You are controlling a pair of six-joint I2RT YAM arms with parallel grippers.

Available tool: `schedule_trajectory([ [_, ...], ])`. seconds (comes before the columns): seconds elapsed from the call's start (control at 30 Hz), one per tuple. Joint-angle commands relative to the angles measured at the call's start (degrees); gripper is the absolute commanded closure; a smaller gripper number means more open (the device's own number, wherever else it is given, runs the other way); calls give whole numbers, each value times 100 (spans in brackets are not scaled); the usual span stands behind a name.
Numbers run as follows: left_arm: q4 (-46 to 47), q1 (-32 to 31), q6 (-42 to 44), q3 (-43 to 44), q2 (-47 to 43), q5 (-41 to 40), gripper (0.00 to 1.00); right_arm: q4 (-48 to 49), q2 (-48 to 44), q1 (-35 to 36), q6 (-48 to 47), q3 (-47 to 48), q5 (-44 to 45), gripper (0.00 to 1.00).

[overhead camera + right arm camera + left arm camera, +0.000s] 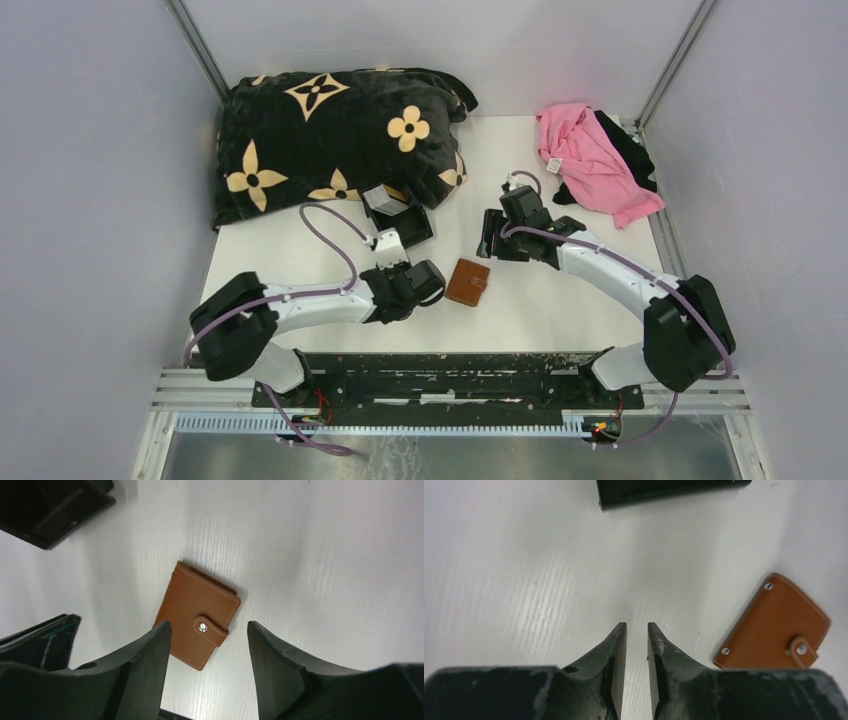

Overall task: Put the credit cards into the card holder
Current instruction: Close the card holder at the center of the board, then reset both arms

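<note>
The wallet [197, 615] lies snapped shut on the table [560, 300] between my right gripper [207, 626], spread wide, and my left gripper [637, 626], a crack apart, both empty, so a bad pinch may slide it away.

Counts out as one brown card holder [467, 282], one black tray [412, 222], and two grippers: left gripper [637, 626], right gripper [208, 624]. Adds one black flower-print blanket [330, 140], one pink cloth [590, 160] and one black cloth [632, 152]. Shows one pale stack of credit cards [380, 197] in the tray, card count unreadable.
</note>
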Motion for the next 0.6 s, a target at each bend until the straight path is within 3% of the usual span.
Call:
schedule_trajectory([
  [0.0, -237, 240, 1183, 243, -837, -841, 69, -251, -592, -9, -739, 386, 1176, 33],
  [0.1, -21, 512, 1807, 60, -1319, -821, 64, -366, -893, -24, -837, 240, 1923, 28],
  [0.23, 829, 775, 2903, -515, -2208, -664, 41, -619, -1353, -26, -812, 33, 2775, 19],
  [0.37, 1478, 1101, 3649, -917, -2743, -325, 30, -986, -1748, -33, -620, -131, 3660, 9],
  [0.47, 1543, 1291, 3930, -925, -2739, -224, 27, -1369, -1919, -30, -405, -136, 4085, 1],
  [0.57, 1631, 1421, 4182, -914, -2671, -150, 26, -1619, -2008, -33, -179, -110, 4350, 0],
])
